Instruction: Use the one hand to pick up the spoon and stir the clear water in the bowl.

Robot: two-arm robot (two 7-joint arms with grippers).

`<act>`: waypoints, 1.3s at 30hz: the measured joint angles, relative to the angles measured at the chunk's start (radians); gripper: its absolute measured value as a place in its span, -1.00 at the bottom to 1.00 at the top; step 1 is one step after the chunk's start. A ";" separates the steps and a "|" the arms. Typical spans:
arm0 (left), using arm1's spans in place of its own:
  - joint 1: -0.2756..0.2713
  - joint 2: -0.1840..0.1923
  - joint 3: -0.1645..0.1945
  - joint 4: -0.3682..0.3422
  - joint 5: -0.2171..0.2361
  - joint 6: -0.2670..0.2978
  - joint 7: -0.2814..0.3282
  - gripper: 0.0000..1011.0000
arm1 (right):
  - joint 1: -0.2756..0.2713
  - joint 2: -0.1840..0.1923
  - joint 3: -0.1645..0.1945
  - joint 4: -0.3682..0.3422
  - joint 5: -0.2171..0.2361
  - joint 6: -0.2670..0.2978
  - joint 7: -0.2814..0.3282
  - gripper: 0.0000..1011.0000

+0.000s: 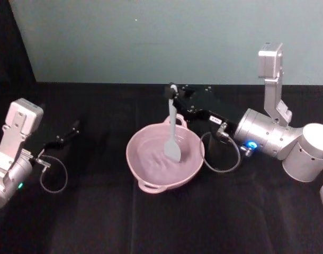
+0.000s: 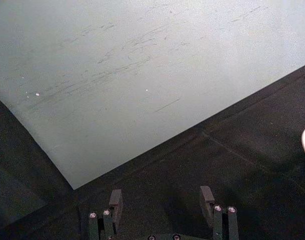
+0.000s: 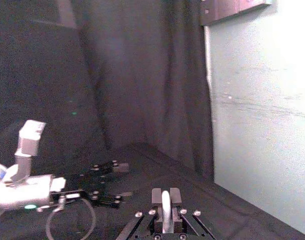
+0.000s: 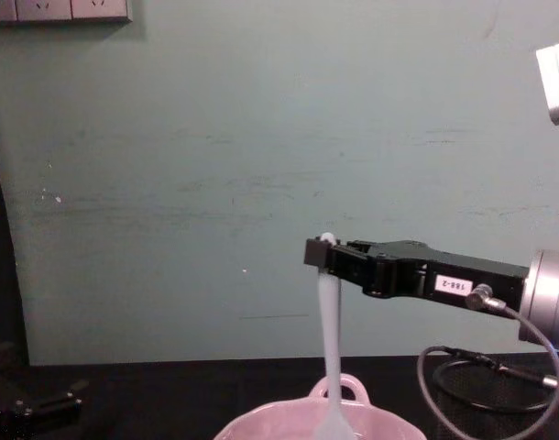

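The pale pink bowl (image 1: 145,169) stands at the table's middle, with clear water (image 1: 151,159) barely showing inside. The white spoon (image 1: 172,140) stands nearly upright, its flat blade down in the bowl toward the right side. My right gripper (image 1: 172,94) reaches in from the right, above the bowl's far rim, and is shut on the top of the spoon's handle. The chest view shows that gripper (image 4: 321,252) holding the spoon (image 4: 331,348) over the bowl (image 4: 261,426). In the right wrist view the handle (image 3: 165,205) sits pinched between the fingers. My left gripper (image 1: 71,129) rests open at the far left.
A black wire-mesh cup (image 4: 481,385) stands just right of the bowl, under my right arm's grey cable (image 1: 225,161). A pale green wall (image 1: 151,37) runs along the table's back edge. Black cloth covers the table (image 1: 98,222). The left gripper's fingers (image 2: 115,202) hang over bare cloth.
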 joint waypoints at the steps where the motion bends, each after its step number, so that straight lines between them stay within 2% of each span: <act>1: 0.000 0.000 0.000 0.000 0.000 0.000 0.000 1.00 | -0.004 0.001 -0.003 -0.009 0.001 0.001 0.000 -0.79; 9: 0.000 0.000 0.000 0.000 0.000 0.000 0.000 1.00 | -0.017 -0.012 -0.039 -0.041 0.007 0.010 0.010 -0.79; 12: 0.000 0.000 0.000 0.000 0.000 0.000 0.000 1.00 | 0.001 -0.032 -0.057 -0.021 0.006 0.006 0.017 -0.79; 20: 0.000 0.000 0.000 0.000 0.000 0.000 0.000 1.00 | 0.063 -0.079 -0.067 0.073 -0.002 -0.020 0.022 -0.79; 23: 0.000 0.000 0.000 0.000 0.000 0.000 0.000 1.00 | 0.100 -0.101 -0.063 0.140 -0.008 -0.034 0.023 -0.79; 29: 0.000 0.000 0.000 0.000 0.000 0.000 0.000 1.00 | 0.130 -0.117 -0.046 0.209 -0.013 -0.051 0.022 -0.79; 33: 0.000 0.000 0.000 0.000 0.000 0.000 0.000 1.00 | 0.131 -0.110 -0.028 0.216 -0.015 -0.056 0.016 -0.79; 39: 0.000 0.000 0.000 0.000 0.000 0.000 0.000 1.00 | 0.089 -0.068 0.004 0.158 -0.014 -0.054 -0.003 -0.79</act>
